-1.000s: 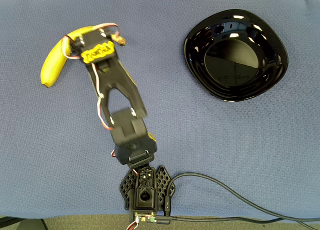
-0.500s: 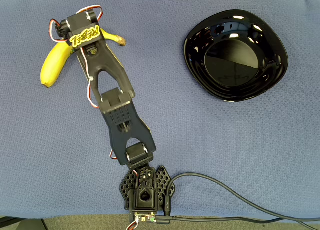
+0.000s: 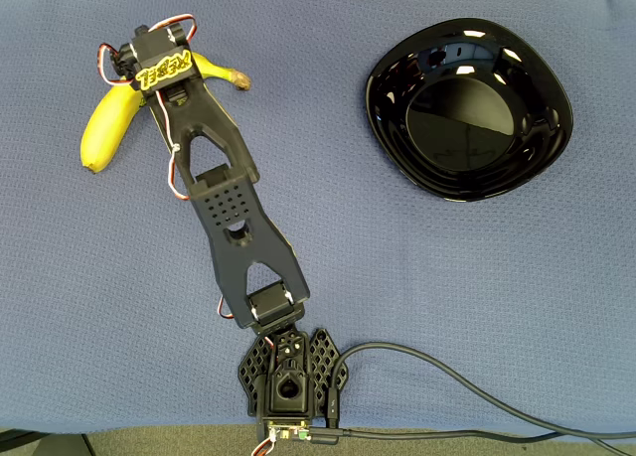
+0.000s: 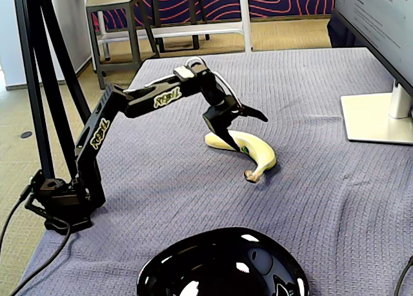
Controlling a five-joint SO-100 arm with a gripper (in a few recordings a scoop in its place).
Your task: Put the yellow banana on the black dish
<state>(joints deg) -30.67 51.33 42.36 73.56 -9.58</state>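
Yellow lettering on the black arm (image 4: 132,102) (perhaps "Rebel") is barely legible.

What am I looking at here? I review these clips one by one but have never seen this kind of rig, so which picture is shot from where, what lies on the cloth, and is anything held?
The black jointed machine is a small robot arm, its base clamped at the table edge. One picture looks straight down from above; the other is a fixed camera at table height, facing across the black dish towards the arm. A blue cloth covers the table. On it lie a yellow banana and a glossy black dish, which has nothing in it. The gripper, the two-fingered claw at the arm's tip, stands open over the banana, one finger reaching down beside it and the other raised above. Nothing is held. The banana lies on the cloth, well apart from the dish. A monitor's foot stands at the right in the fixed view.
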